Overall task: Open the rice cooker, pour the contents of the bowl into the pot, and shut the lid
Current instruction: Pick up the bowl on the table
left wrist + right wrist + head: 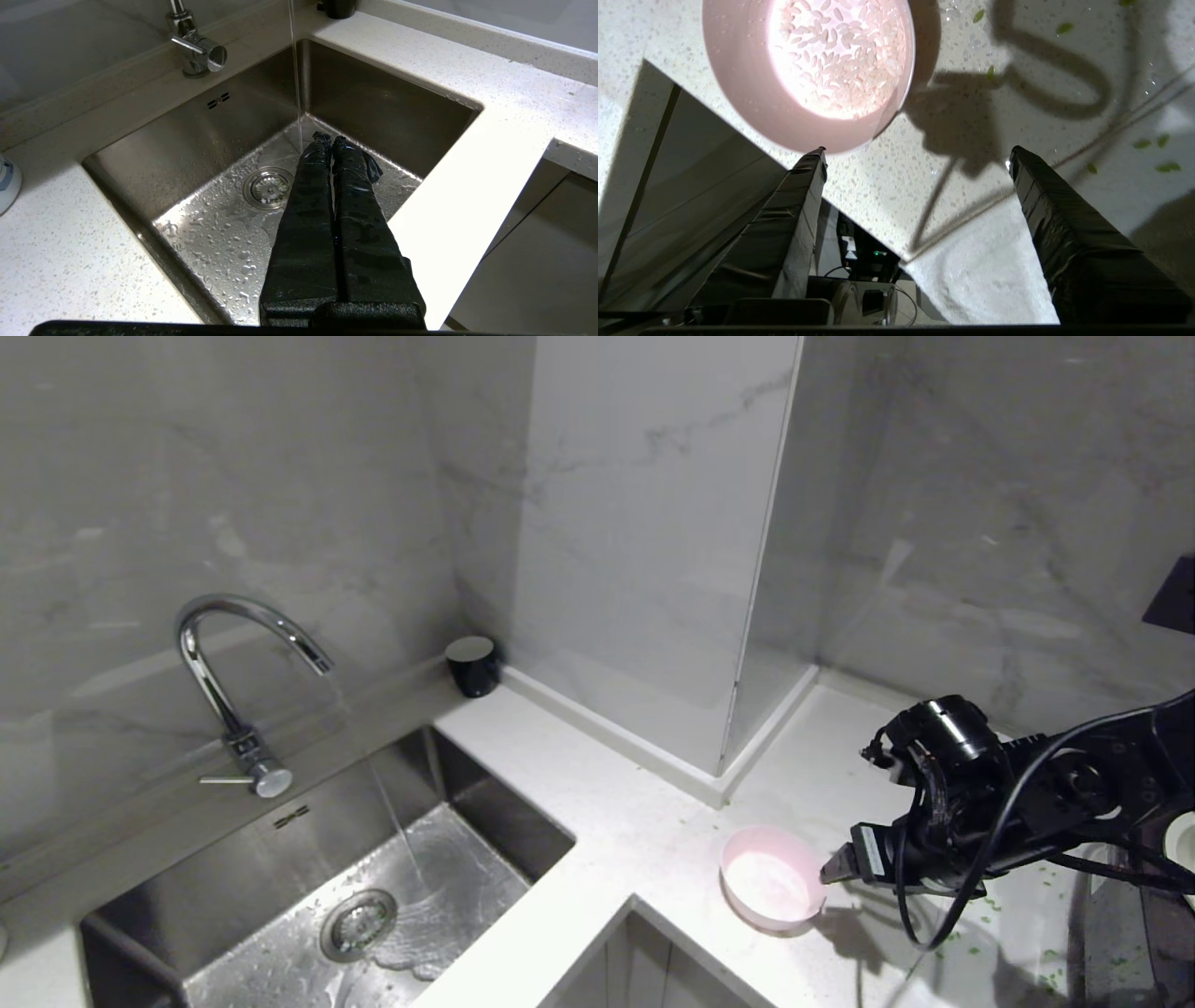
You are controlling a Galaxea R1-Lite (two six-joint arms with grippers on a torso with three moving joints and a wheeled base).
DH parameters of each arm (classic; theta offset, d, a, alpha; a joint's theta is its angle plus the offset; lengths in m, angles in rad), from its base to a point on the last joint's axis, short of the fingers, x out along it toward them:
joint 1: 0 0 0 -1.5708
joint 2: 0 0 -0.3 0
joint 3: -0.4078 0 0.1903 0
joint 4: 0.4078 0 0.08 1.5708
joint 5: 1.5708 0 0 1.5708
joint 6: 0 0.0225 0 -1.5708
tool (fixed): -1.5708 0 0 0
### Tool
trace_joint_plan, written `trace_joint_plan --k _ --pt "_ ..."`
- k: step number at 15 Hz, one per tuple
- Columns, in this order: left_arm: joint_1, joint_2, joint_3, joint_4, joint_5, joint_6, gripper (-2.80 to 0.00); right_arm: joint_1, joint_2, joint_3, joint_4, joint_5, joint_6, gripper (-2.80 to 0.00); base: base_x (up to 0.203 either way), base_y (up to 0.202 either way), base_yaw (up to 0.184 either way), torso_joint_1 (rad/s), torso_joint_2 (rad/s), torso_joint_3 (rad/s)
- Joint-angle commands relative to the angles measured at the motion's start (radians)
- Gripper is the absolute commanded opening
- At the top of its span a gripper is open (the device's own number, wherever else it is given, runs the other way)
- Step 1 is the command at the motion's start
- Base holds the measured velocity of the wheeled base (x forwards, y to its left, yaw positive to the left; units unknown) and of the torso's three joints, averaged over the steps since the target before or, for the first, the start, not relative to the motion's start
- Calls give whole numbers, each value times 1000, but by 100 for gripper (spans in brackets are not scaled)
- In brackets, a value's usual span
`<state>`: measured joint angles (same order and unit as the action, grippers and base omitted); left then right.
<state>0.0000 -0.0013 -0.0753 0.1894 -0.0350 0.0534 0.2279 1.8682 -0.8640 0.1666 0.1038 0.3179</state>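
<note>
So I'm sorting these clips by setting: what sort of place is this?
Most likely a home kitchen: a steel sink under a running chrome tap, set in a white speckled worktop with marble-look walls, and a pink bowl of rice.

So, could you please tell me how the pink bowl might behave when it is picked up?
The bowl looks like thin plastic, so probably light and slightly flexible. Loose rice thinly covers its bottom, so tilting would likely spill grains. It sits near the counter edge, so a nudge from the open right hand might slide it off.

No legible text, labels, brand marks or nos. anywhere, all three views incl.
</note>
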Motion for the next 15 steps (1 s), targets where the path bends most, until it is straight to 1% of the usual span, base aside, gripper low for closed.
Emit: trace_joint_plan --k 1,6,12,13,15 --pt "0 -2 0 1 0 0 -280 -1 84 -2 -39 1 0 0 0 0 0 0 0 0" --pt "0 -2 0 1 0 -1 -280 -1 168 -12 -109 0 1 0 0 0 0 0 0 0" --pt "0 -2 0 1 0 -3 -280 -2 200 -39 -110 0 7 0 0 0 0 0 0 0" --pt "0 -2 0 1 0 -3 -280 -2 203 -41 -110 -1 7 -280 0 0 0 0 0 0" --pt "0 -2 0 1 0 -4 -280 -1 200 -43 -110 -3 9 -280 0 0 0 0 0 0"
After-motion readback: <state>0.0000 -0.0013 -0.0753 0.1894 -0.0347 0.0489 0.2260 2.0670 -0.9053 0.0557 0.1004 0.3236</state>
